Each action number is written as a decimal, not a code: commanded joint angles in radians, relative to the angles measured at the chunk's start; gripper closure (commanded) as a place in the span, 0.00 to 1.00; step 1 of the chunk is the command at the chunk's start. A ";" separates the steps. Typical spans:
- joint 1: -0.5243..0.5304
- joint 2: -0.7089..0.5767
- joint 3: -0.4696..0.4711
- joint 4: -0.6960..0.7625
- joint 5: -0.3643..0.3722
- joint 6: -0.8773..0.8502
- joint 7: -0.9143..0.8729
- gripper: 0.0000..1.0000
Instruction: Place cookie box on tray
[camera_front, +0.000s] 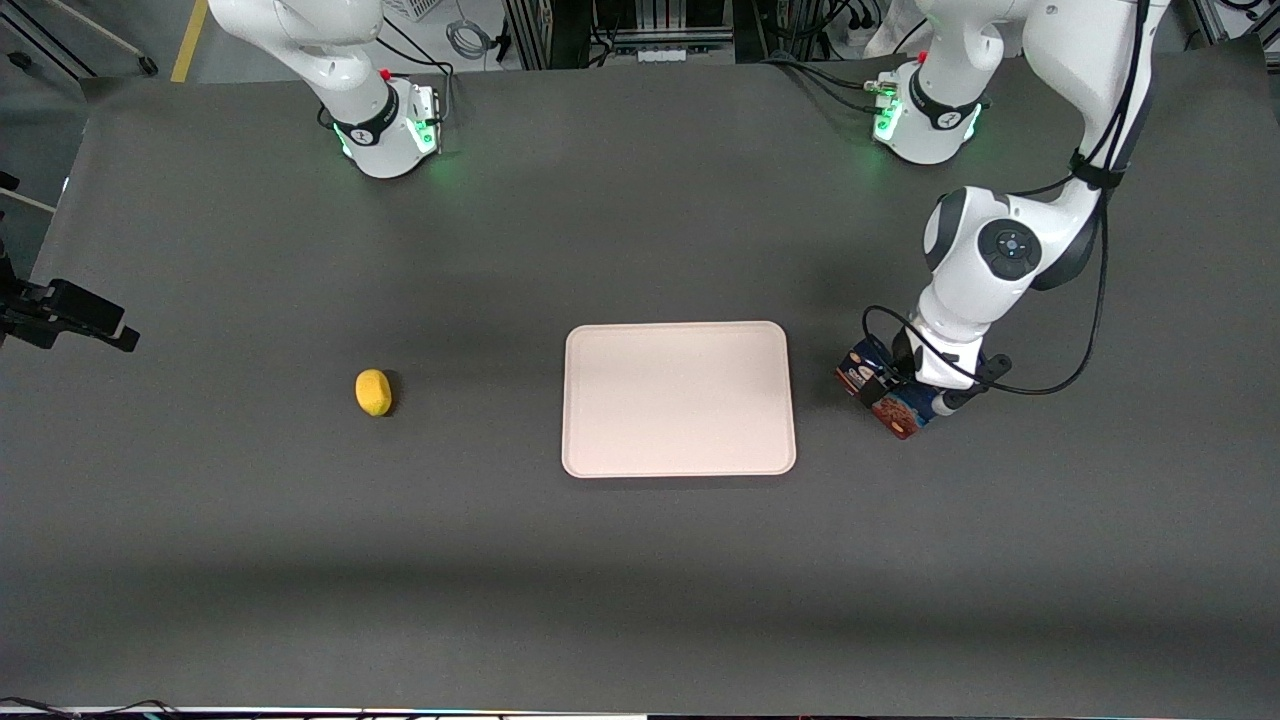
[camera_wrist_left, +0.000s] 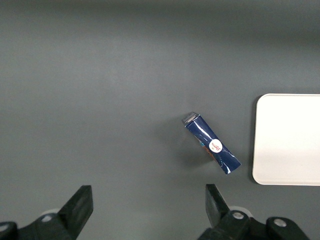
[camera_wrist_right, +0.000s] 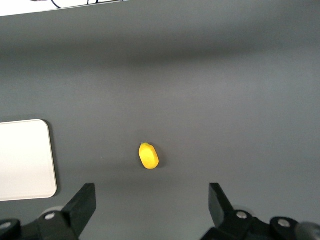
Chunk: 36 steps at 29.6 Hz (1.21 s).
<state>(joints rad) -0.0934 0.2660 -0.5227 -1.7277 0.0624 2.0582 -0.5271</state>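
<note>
While the front view shows the cookie box (camera_front: 890, 392) lying on the bench beside the tray (camera_front: 678, 398), at centre right, the gripper (camera_front: 905, 385) hangs above it. Wrist view: jaws released; they should descend squarely across its narrow sides.

A dark grey counter (camera_front: 640, 580) fills the front view. On it lies a small yellow lemon-like lump (camera_front: 373, 392), alone, at about nine o'clock from the counter's middle, toward the parked arm's end. In the right wrist view the lump (camera_wrist_right: 149, 156) lies on bare counter (camera_wrist_right: 240, 90), its long axis running from eleven to five o'clock. A black device (camera_front: 70, 312) juts in at the counter's nine o'clock edge. At eleven o'clock, off the counter, a yellow stripe (camera_front: 189, 40) marks the floor.
</note>
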 joint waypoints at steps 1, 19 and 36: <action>-0.006 0.027 -0.005 -0.075 0.048 0.112 -0.048 0.97; -0.017 0.213 -0.008 -0.181 0.370 0.303 -0.353 0.97; -0.016 0.279 -0.007 -0.162 0.390 0.332 -0.372 0.00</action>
<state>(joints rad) -0.1043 0.5254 -0.5289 -1.9135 0.4241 2.3856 -0.8640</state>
